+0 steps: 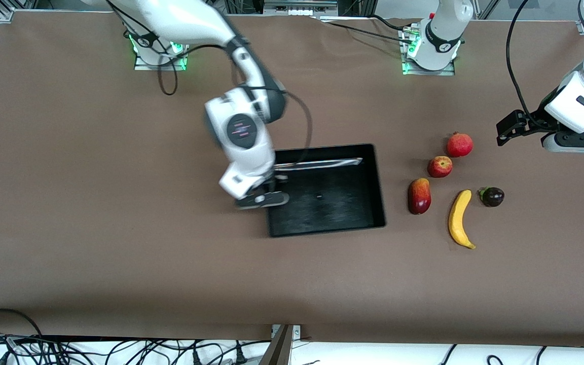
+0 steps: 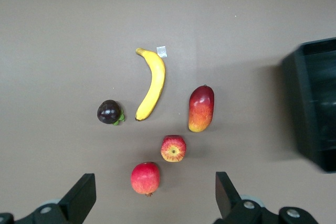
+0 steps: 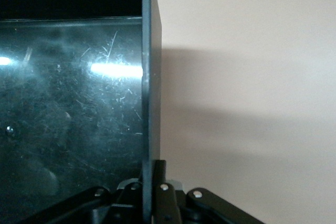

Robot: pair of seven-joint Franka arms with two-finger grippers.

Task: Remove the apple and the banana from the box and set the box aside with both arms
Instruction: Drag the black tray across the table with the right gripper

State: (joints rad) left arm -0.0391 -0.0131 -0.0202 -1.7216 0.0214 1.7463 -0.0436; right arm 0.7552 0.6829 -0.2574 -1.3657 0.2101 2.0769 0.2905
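Evenly lit from overhead, bright. Motion-blurred around the right arm (image 1: 241,137); streaky glare on the glossy tray (image 1: 373,172) floor just beside its gripper. Soft shadow cast beside the tray wall.

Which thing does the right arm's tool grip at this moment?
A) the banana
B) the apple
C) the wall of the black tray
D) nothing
C: in the right wrist view the right tool is shut on the thin wall of the black tray; the banana and the apple lie untouched on the table.
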